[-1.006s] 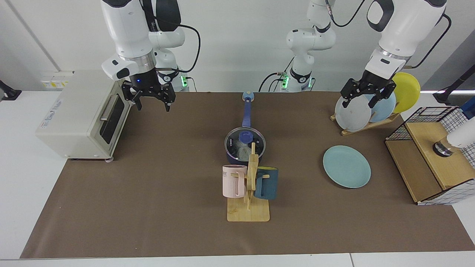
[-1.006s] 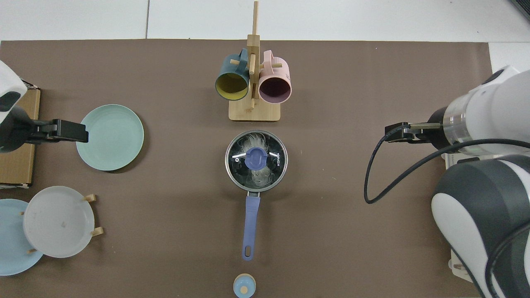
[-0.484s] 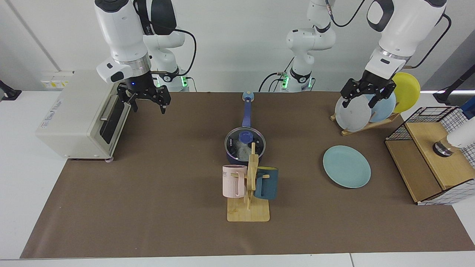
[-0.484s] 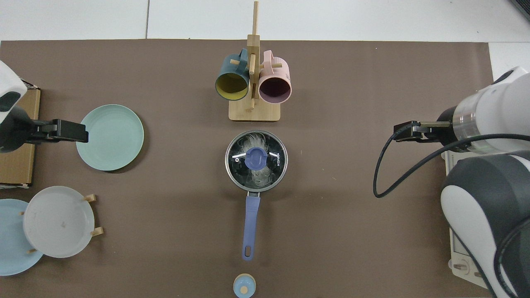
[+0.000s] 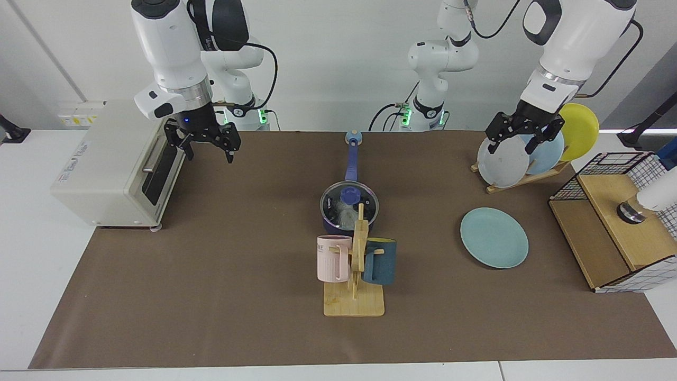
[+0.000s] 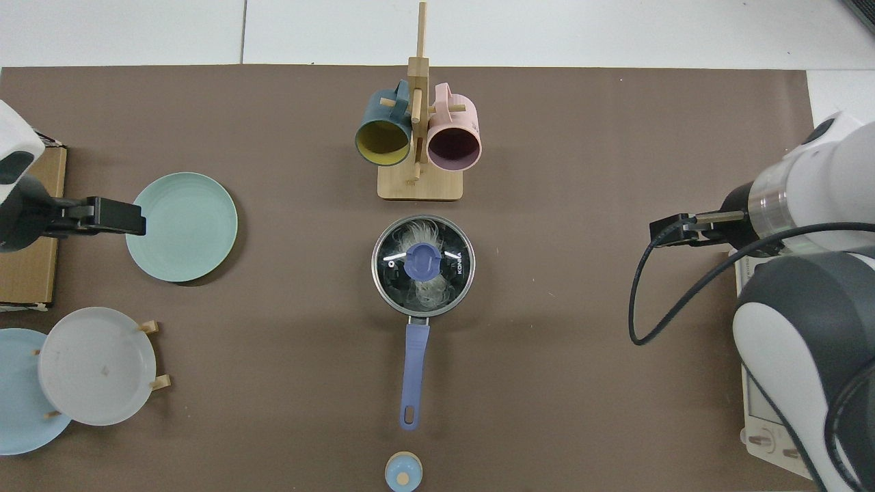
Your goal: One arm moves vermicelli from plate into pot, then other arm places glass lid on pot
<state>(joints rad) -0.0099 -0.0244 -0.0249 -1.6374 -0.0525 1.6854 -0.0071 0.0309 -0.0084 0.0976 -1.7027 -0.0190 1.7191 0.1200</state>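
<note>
Vermicelli [image 6: 424,290], a white tangle of fine strands, lies inside the single dark pot [image 5: 332,225] under the round glass lid [image 6: 422,265], well apart from both grippers. The right gripper [image 5: 208,150] hangs empty with fingers spread wide, far from the pot beside the toaster oven [image 5: 113,164]. The left gripper [image 5: 517,142] waits, fingers apart, before three racked plates [image 5: 502,161]; the one teal plate [image 5: 494,237] lies bare beside the pot.

A white wall [image 5: 328,58] runs behind the surface [image 5: 31,275], which is white and covered by a brown mat [image 5: 222,264]. On the wall at the facing view's left sits a row of sockets [image 5: 79,114]. A grey panel [image 5: 642,84] closes the far corner at that view's right. A seam [image 6: 243,31] divides the white top along the near edge. Light is even, with soft shadows.
</note>
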